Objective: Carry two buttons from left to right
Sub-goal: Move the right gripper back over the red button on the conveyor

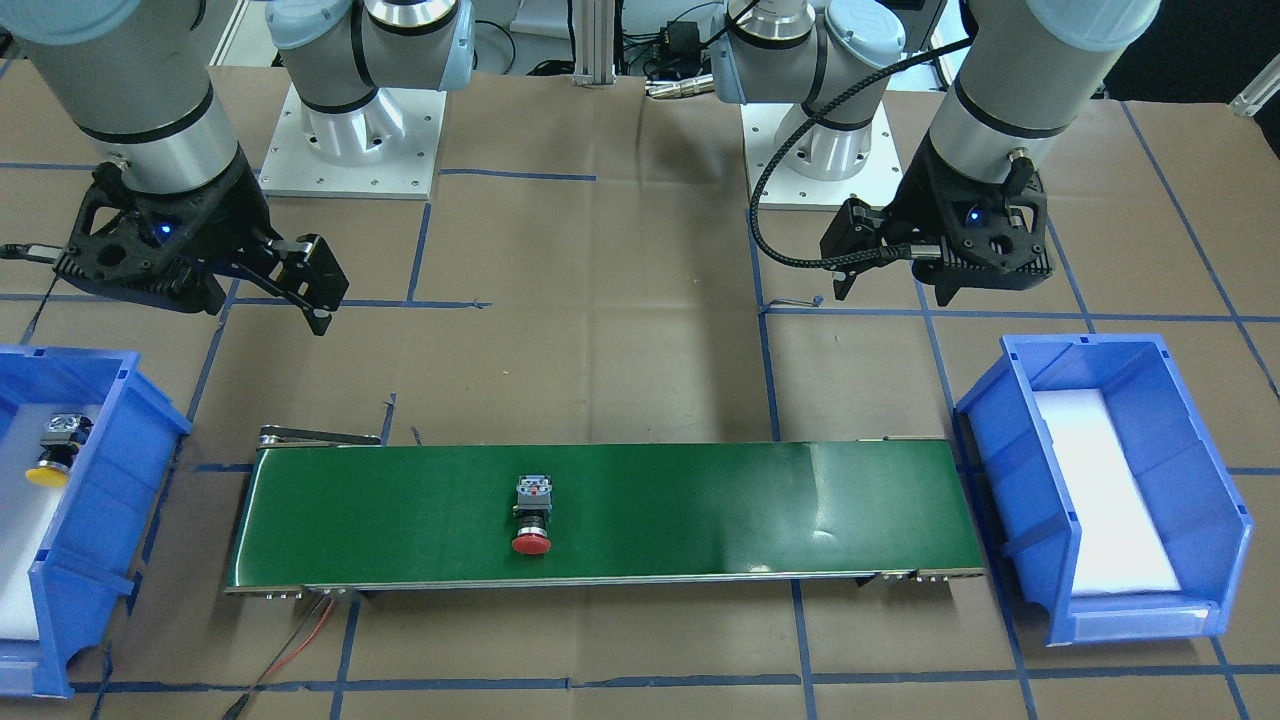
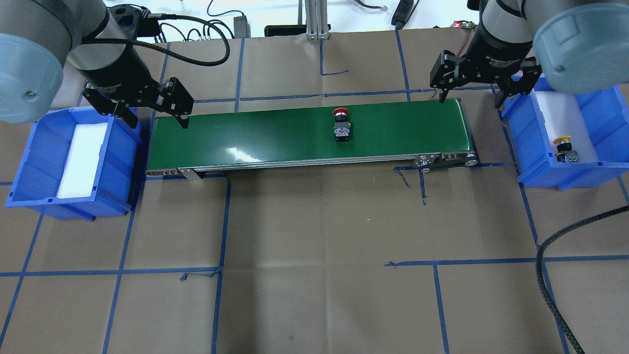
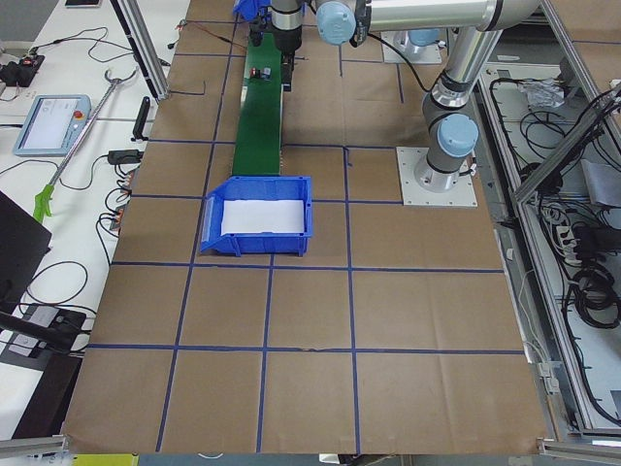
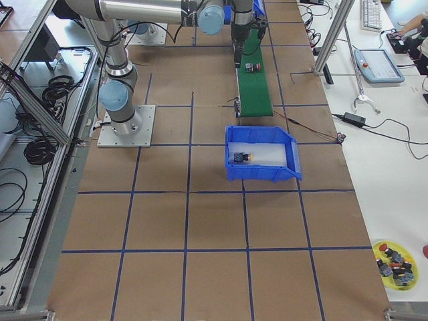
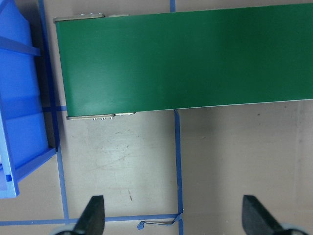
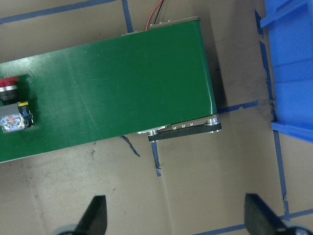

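Overhead cam: behind robot, looking forward-down on desk (image 2: 314, 246). Front cam: opposite side, faces robot, steep. Both share conveyor belt (image 2: 245, 132) and red push-button (image 2: 341, 124). Side cams: far off at desk ends, looking along it. Wrist cams: close, straight down on belt ends.

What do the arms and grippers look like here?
The left arm and right arm are silver-grey tubes with pale blue joint caps. The left gripper and right gripper are black, two-fingered, with white lettering on the collar. A black braided cable runs to the left wrist.
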Controlling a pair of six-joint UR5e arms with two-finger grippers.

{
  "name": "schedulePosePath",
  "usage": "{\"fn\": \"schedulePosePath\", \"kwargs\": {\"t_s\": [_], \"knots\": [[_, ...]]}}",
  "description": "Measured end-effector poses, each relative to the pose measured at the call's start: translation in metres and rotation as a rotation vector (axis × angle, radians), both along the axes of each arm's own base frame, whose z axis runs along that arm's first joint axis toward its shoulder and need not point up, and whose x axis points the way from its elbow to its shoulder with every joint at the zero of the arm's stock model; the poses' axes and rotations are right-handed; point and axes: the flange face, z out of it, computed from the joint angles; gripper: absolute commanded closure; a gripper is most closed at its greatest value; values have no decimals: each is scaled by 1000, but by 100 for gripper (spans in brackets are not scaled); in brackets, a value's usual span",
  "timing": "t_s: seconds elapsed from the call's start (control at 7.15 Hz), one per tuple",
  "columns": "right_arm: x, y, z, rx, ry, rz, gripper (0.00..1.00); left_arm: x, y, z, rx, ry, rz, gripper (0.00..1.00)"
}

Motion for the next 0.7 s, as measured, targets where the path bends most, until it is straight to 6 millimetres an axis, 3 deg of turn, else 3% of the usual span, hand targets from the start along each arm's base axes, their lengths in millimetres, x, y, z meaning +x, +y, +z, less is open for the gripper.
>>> {"fn": "schedulePosePath", "kwargs": {"t_s": [0.28, 0.7], "knots": [[3, -14, -25, -45, -2, 6, 2, 0, 0, 0, 0, 0, 0, 0], [14, -11, -70, -139, -4, 25, 1, 0, 0, 0, 0, 0, -1, 0]]}}
